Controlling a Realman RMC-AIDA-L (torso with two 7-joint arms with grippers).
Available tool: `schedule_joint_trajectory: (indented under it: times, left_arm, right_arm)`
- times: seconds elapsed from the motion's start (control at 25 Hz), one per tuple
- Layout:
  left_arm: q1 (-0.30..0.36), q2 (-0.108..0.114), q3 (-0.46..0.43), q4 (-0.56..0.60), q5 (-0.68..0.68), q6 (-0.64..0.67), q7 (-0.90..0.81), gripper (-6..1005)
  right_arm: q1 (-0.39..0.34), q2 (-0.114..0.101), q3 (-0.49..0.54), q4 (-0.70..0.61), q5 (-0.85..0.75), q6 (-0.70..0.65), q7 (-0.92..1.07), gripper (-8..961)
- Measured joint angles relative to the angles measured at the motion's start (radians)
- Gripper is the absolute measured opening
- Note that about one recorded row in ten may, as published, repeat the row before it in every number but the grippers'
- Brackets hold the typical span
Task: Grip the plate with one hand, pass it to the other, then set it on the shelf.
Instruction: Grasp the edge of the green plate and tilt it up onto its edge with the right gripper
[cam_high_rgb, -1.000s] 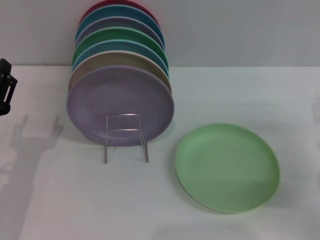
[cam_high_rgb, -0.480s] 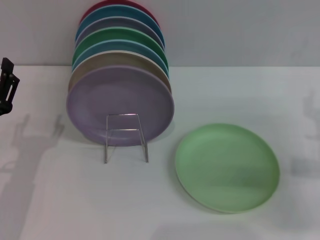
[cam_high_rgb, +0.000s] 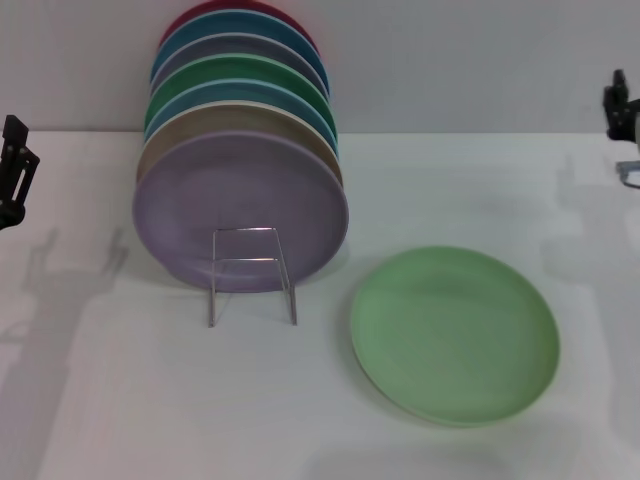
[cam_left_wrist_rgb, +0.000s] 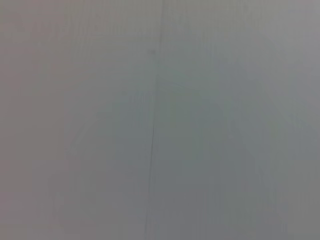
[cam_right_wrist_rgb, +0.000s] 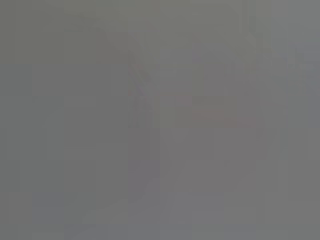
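The pale light-green plate (cam_high_rgb: 455, 335) lies flat on the white table at the front right in the head view. The thin silver wire rack (cam_high_rgb: 252, 275) stands left of it, holding several upright plates with a lilac-purple plate (cam_high_rgb: 240, 205) at the front. My left gripper (cam_high_rgb: 12, 175) shows only as a dark part at the far left edge, away from the plate. My right gripper (cam_high_rgb: 624, 125) shows at the far right edge, high and behind the plate. Both wrist views show only plain grey surface.
Behind the lilac plate stand a beige plate, blue plates, a darker emerald-green plate (cam_high_rgb: 240, 75) and a red plate. A grey wall (cam_high_rgb: 480, 60) runs behind the table. White table top (cam_high_rgb: 150, 400) spreads in front of the rack.
My right gripper has come into the head view at the far right edge; it was out of view before. The left gripper has shifted slightly. The plates have not moved.
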Motion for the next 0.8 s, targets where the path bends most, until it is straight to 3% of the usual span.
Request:
schedule_joint_trajectory:
  times: [0.04,0.12,0.16,0.2,0.32,0.36,0.44,0.52,0.56,0.8]
  left_arm:
    - [-0.001,0.000,0.000,0.001,0.000,-0.001,0.000,820]
    - [-0.005,0.000,-0.002,0.002,0.000,-0.004,0.001,819]
    - [-0.006,0.002,-0.003,0.003,0.000,-0.008,0.001,819]
    - [-0.006,0.002,-0.003,0.003,0.000,-0.008,0.001,819]
    - [-0.009,0.003,-0.004,0.005,-0.005,-0.010,0.001,819]
    - [-0.012,0.003,-0.005,0.005,-0.005,-0.010,0.001,819]
    - [-0.016,0.002,-0.005,0.005,-0.003,-0.011,0.001,818]
    - [-0.019,0.002,-0.005,0.005,-0.002,-0.011,0.000,818]
    - [-0.024,0.001,-0.005,0.005,-0.002,-0.011,0.000,818]
    - [-0.031,0.000,0.000,-0.002,0.000,-0.011,0.003,817]
  right_arm:
    - [-0.022,0.021,0.073,0.054,0.001,0.105,-0.069,546]
    - [-0.051,0.042,0.153,0.125,0.011,0.258,-0.147,546]
    - [-0.074,0.040,0.184,0.181,0.037,0.361,-0.169,546]
    - [-0.074,0.040,0.184,0.181,0.037,0.361,-0.169,546]
    - [-0.099,0.037,0.244,0.238,0.055,0.520,-0.169,546]
    - [-0.100,0.037,0.307,0.247,0.048,0.628,-0.149,546]
    - [-0.095,0.036,0.341,0.248,0.033,0.690,-0.124,546]
    - [-0.075,0.031,0.411,0.248,-0.043,0.812,-0.038,547]
    - [-0.047,0.030,0.470,0.246,-0.163,0.912,0.053,547]
    - [0.006,0.032,0.528,0.263,-0.419,1.080,0.193,547]
